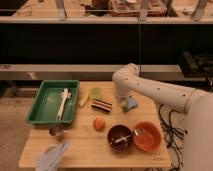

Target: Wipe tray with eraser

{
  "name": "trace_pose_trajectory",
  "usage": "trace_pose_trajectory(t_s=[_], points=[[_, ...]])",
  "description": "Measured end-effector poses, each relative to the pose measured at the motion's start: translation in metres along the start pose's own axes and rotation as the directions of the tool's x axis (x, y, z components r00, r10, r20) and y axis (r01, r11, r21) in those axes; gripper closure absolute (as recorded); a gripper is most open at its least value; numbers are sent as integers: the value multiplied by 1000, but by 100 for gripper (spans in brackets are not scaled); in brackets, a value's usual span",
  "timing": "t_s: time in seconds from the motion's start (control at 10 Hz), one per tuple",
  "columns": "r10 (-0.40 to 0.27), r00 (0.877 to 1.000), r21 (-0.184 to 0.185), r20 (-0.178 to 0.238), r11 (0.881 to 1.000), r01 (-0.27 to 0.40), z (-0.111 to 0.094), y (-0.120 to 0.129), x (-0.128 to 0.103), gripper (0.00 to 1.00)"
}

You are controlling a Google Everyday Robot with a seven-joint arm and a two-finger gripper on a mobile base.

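Note:
The green tray [44, 116] lies on the left of the wooden table with a white long-handled utensil [62, 102] in it. The striped eraser [101, 105] rests flat on the table, right of the tray. My gripper [119, 99] points down at the table just right of the eraser, between it and a blue-green wedge [130, 104]. It is shut, and I see nothing held in it. The white arm [150, 90] reaches in from the right and hides the tabletop behind it.
A yellow piece [84, 98] and a green object [95, 92] lie behind the eraser. In front stand an orange fruit [99, 123], a dark bowl [120, 138], an orange bowl [146, 136], a metal cup [56, 131] and a pale cloth [51, 155]. Cables [167, 125] hang at the right.

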Motion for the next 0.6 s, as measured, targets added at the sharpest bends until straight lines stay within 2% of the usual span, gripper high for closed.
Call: trace_pose_trajectory(t_s=[0.2, 0.3, 0.4, 0.6], points=[[-17, 1000, -8, 11, 1000, 17, -4, 3, -2, 87], [-19, 999, -9, 33, 1000, 19, 4, 5, -2, 74], [-17, 999, -8, 49, 1000, 18, 9, 5, -5, 67], [-19, 995, -6, 94, 1000, 19, 25, 2, -31, 47]])
